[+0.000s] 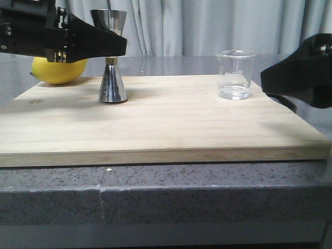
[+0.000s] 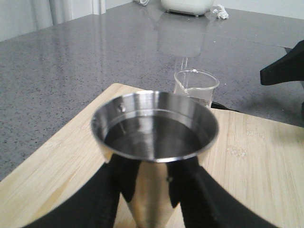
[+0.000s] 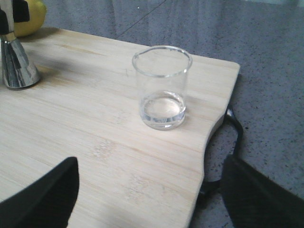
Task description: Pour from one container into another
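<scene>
The steel jigger (image 1: 112, 85) stands upright on the left of the wooden board (image 1: 155, 124). My left gripper (image 1: 111, 46) is shut on its upper cone, and the black fingers (image 2: 126, 185) press both sides of the cone in the left wrist view. The jigger's top cup (image 2: 154, 123) holds clear liquid. The glass beaker (image 1: 235, 75) stands upright at the board's right rear, nearly empty, with a film of liquid at its bottom (image 3: 162, 109). My right gripper (image 1: 270, 78) hovers just right of the beaker, open with nothing between its fingers (image 3: 149, 190).
A yellow lemon (image 1: 57, 72) lies on the board's left rear corner, behind my left arm. A black loop handle (image 3: 235, 128) sticks out from the board's right edge. The board rests on a grey speckled counter (image 1: 207, 192).
</scene>
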Available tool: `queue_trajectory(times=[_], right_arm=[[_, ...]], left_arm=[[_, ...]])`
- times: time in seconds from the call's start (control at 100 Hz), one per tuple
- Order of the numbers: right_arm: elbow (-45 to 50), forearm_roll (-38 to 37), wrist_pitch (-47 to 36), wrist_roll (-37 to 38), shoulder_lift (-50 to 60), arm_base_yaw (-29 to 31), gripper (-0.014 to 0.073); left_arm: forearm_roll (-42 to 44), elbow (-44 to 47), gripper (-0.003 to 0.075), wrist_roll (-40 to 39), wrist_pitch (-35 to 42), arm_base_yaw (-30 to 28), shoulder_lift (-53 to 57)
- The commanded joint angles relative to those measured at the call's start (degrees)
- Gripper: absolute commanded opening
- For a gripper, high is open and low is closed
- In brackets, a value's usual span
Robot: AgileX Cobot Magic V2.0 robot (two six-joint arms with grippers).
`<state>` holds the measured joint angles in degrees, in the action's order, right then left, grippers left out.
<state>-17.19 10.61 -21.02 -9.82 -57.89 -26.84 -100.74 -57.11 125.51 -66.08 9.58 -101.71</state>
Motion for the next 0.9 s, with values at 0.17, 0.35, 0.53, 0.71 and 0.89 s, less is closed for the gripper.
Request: queue_trajectory(times=[0.17,0.35,0.53,0.71,0.89], right_arm=[[-1.13,-1.25,-4.35,-0.47,1.01,0.11,0.055],[-1.23,-1.25,-4.35,-0.47,1.01,0.11,0.055],[-3.75,-1.13,2.57,-0.47,1.61,0.11,0.055],[-11.58,-1.24,21.02,-0.47,3.8,1.8,0.055],[-20.62,-3.12,39.97,-0.47,5.07,6.66,0.055]], left_arm=[[-2.68,-1.6,0.0279,0.26,-6.66,0.41,2.08],[-2.68,-1.6,0.0423,0.26,-6.66,0.41,2.08],[0.89,-1.6,0.0489,-1.75,-3.76,0.29,3.27],[10.87,-1.6,0.0489,-10.3,5.69,0.29,8.72],[24.15,-1.6,0.0489,-23.2,11.44,0.29,15.28]])
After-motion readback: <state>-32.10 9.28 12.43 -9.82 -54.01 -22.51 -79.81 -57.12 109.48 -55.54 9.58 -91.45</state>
